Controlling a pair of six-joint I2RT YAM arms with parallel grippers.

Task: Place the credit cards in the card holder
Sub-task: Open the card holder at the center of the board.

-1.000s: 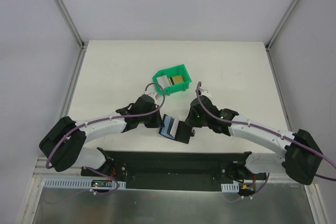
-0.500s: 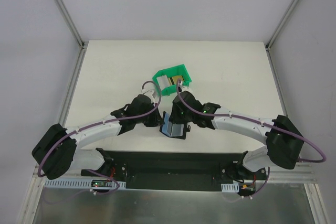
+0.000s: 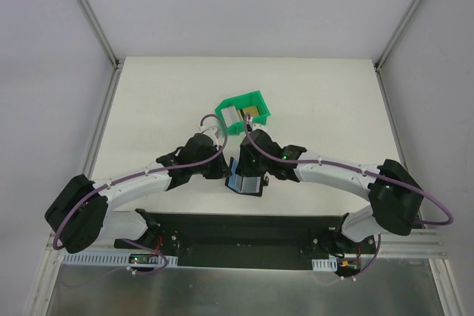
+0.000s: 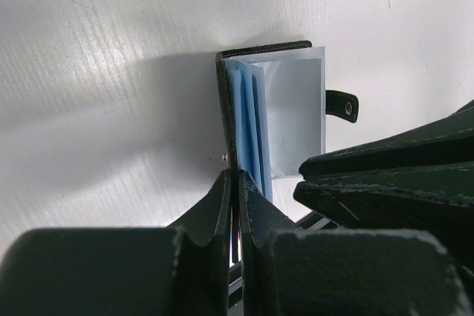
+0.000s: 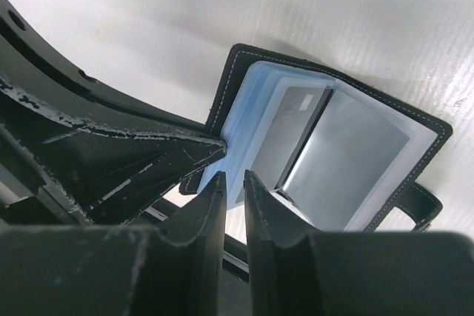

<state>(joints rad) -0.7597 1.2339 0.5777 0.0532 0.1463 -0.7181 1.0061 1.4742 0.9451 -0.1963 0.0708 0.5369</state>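
A white worktop [image 3: 148, 109] is lying between plain grey walls, and the two arms are reaching in from its near edge, meeting just in front of the middle. The card holder [image 3: 244, 182] is sitting open between them. From above it is showing only as a small black and blue patch, largely covered by the two wrists. The left fingers [image 4: 228, 196] are pressing together on the edge of its black cover, which is appearing edge-on in the left wrist view. There the pale blue sleeves [image 4: 248, 120] are fanning out beside the cover, and the little tab [image 4: 342, 104] is sticking out at the far side. The right fingers [image 5: 222, 205] are standing almost together with only a narrow slit between them, right at the edge of a blue sleeve. Whether they are pinching that sleeve or merely touching it, I cannot tell. A dark flat shape is lying inside one sleeve in the right wrist view, too dim to call a card with certainty. The credit cards [image 3: 252, 112] that are plainly showing are lying in the green bin [image 3: 259, 100] farther back on the worktop, well apart from the card holder. A gold one is lying beside a white one, and their number is hard to make out.
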